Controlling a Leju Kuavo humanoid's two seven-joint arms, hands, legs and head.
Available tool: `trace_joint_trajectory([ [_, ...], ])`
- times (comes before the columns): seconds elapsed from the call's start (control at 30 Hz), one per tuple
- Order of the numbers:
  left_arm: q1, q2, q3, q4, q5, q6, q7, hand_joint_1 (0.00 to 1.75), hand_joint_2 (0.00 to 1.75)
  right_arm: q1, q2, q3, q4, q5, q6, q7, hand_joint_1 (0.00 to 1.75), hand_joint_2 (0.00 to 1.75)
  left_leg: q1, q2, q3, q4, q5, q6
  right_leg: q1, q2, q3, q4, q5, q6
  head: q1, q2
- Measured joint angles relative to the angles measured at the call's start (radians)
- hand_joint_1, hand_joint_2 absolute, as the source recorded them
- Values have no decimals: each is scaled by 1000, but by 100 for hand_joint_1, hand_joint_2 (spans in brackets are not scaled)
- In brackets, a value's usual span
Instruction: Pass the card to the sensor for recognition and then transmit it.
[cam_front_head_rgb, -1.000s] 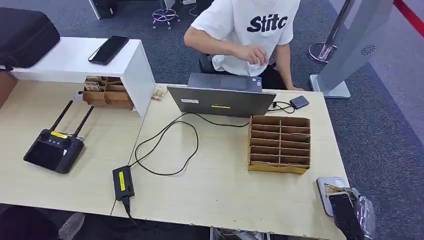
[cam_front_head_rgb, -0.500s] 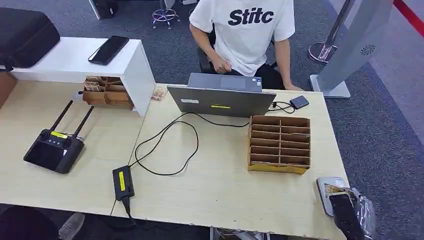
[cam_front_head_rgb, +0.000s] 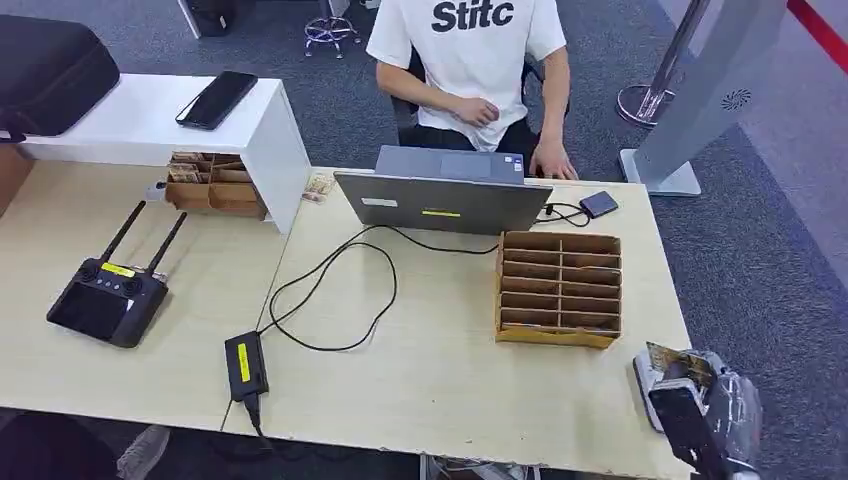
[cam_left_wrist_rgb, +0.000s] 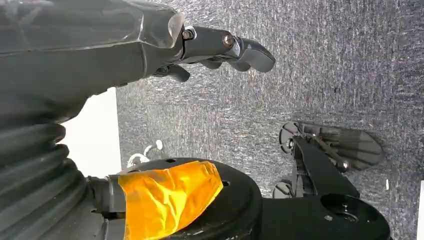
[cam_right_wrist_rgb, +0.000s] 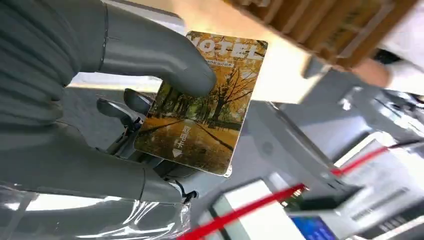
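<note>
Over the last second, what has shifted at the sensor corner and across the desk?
The right hand, holding the card, has lifted slightly off the grey sensor pad, so the card's face now tilts into view. The person behind the laptop has sat back and lowered a hand to the desk edge. The cardboard organizer, remote controller and left hand have not moved.

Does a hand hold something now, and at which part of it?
The right hand holds the hotel card, thumb on its face near one long edge, fingers behind.
</note>
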Motion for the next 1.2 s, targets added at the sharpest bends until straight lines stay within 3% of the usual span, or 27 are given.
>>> trace_joint_trajectory([
  [0.2,1,0,6,0,0,0,-2,0,175,64,3,161,-235,66,-97,29,162,175,0,0,0,0,0,0,0,0,0,0,0,0,0,0],
  [0.4,0,0,6,0,0,-4,-1,0,175,68,-2,259,-359,165,-148,76,157,175,0,0,0,0,0,0,0,0,0,0,0,0,0,0],
  [0.43,0,0,6,0,0,-4,-1,0,175,68,-3,268,-368,169,-150,77,150,175,0,0,0,0,0,0,0,0,0,0,0,0,0,0],
  [0.57,0,0,5,0,-11,-13,4,0,175,42,-27,313,-389,258,-175,107,148,175,0,1,0,0,0,0,0,0,1,0,0,0,0,0],
  [0.73,-3,2,-11,0,-19,-24,9,0,175,-91,-99,389,-372,293,-108,205,148,175,0,1,1,0,1,0,0,1,1,0,1,0,0,0],
  [1.2,-3,3,-28,0,-18,-24,9,0,175,-147,-162,446,-353,293,-107,214,148,175,0,1,0,0,0,0,0,0,0,0,0,0,0,0],
])
